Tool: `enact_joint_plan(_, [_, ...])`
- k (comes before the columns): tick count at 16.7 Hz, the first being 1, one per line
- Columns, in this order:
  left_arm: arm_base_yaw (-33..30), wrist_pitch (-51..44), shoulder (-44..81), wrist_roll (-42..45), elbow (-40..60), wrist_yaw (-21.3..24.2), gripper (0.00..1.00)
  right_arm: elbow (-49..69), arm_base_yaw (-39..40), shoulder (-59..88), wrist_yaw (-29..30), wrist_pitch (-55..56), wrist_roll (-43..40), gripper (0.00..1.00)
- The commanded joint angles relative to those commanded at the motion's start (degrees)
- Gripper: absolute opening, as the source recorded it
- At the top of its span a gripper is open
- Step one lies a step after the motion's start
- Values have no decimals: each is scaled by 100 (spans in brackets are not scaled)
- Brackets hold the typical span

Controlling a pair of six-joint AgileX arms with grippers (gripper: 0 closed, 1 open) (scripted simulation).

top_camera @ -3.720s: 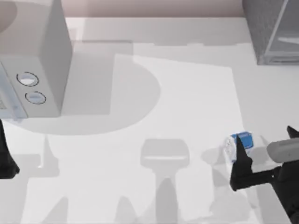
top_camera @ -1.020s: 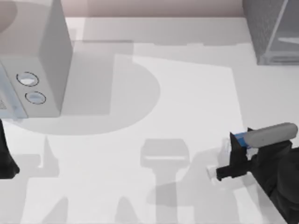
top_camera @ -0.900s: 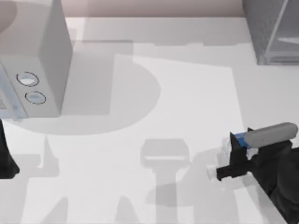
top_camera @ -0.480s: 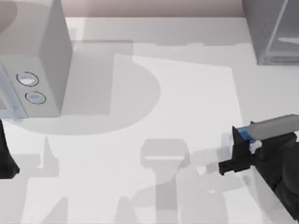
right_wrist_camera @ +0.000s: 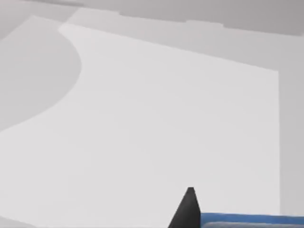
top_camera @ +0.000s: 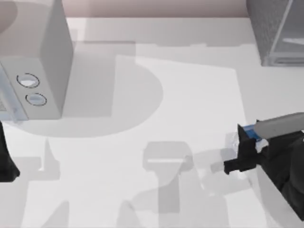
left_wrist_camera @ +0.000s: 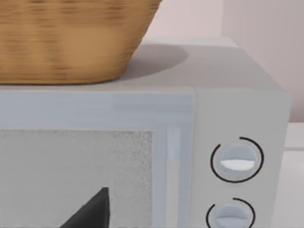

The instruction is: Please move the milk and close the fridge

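Our right gripper (top_camera: pixel 243 151) sits near the table's (top_camera: pixel 190 95) right edge with its dark fingers (top_camera: pixel 245 142) clamped on the milk (top_camera: pixel 249 131), whose blue top shows just beside the fingers under the arm; from the right wrist we see one fingertip (right_wrist_camera: pixel 188 209) against the carton's blue edge. The fridge (top_camera: pixel 275 31) stands at the far right corner, well apart from the milk. Our left arm is parked at the table's left edge, its wrist camera facing the microwave (left_wrist_camera: pixel 190 156) with two dials and a wicker basket (left_wrist_camera: pixel 71 38) on top, and we cannot tell how its fingers stand.
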Motion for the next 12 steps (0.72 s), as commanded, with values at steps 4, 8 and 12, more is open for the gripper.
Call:
enact_joint_plan(4, [0,0,0,0,0,0,100,299,-857,-171,-431,-5,-160,0])
enact_joint_plan(8, [0,0,0,0,0,0,100,741,-2265,-452,-1069,-8,-385,0])
enact_joint_plan(12, [0,0,0,0,0,0,100,1079,-3195,-681,-1569,-31,-566,0])
